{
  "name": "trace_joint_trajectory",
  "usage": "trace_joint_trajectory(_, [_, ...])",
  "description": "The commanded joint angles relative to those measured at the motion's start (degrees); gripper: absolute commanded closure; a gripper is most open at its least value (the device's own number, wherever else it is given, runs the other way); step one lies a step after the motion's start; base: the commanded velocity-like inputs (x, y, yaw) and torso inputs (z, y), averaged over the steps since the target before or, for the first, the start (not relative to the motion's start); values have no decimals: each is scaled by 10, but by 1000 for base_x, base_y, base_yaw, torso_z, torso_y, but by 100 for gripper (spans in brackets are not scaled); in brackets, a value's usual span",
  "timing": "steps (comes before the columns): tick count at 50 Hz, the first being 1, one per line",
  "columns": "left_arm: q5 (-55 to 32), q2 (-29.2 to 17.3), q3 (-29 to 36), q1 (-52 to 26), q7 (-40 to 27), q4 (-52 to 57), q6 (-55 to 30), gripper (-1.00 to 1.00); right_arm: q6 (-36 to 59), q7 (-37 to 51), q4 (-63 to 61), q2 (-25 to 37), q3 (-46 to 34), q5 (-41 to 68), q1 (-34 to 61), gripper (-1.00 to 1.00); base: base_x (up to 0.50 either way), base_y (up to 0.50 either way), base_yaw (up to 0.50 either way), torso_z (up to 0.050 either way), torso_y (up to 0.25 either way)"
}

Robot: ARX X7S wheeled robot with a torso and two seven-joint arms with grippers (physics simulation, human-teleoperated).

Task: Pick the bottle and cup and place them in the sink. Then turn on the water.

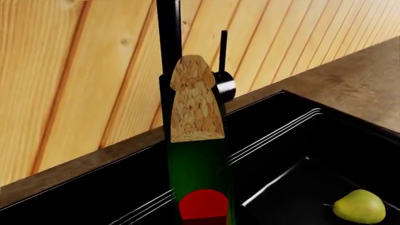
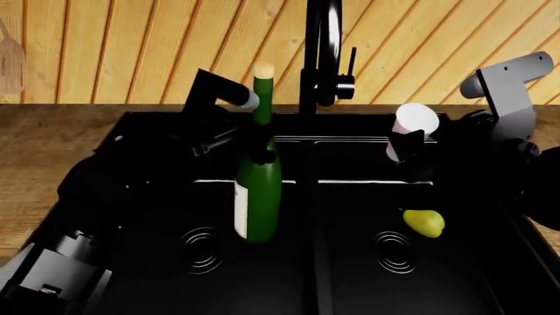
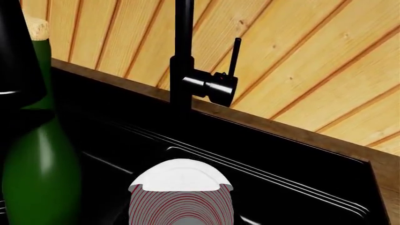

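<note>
The dark-green bottle (image 2: 258,197) with its tan cork stands upright over the left basin of the black sink (image 2: 157,123). My left gripper (image 2: 252,148) is shut on it at the shoulder. Up close in the left wrist view, the bottle (image 1: 196,159) hides the fingers. The white ribbed cup (image 2: 413,125) hangs tilted above the right basin, with my right gripper (image 2: 404,149) shut on it. In the right wrist view the cup (image 3: 181,197) fills the foreground, with the bottle (image 3: 40,168) beside it. No water falls from the tall black faucet (image 2: 319,65).
A yellow-green pear (image 2: 423,222) lies in the right basin near its drain (image 2: 395,251). The left drain (image 2: 203,249) is beside the bottle's base. The faucet's lever (image 2: 348,75) points up. A wooden counter (image 2: 52,138) surrounds the sink below a plank wall.
</note>
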Motion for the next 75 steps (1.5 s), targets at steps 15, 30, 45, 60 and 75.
trace_joint_trajectory(15, [-8, -5, 3, 23, -1, 10, 3, 100, -4, -1, -2, 2, -1, -1, -3, 100, 0, 0, 0, 0, 1])
trace_joint_trajectory(30, [-10, -9, 11, 33, 2, 15, -2, 100, -5, 0, -2, 3, -3, 1, -2, 100, 0, 0, 0, 0, 0])
trace_joint_trajectory(45, [-26, -15, 8, 25, 1, 21, -25, -100, -6, 1, -3, 4, -3, 4, -2, 100, 0, 0, 0, 0, 0])
trace_joint_trajectory(60, [-49, -38, -5, 25, -6, 60, -45, -100, -2, 5, -4, 4, -5, 9, 5, 100, 0, 0, 0, 0, 0])
trace_joint_trajectory(75, [-70, -56, -24, 16, -16, 89, -58, -100, -1, 5, -2, 2, -9, 9, 10, 100, 0, 0, 0, 0, 0])
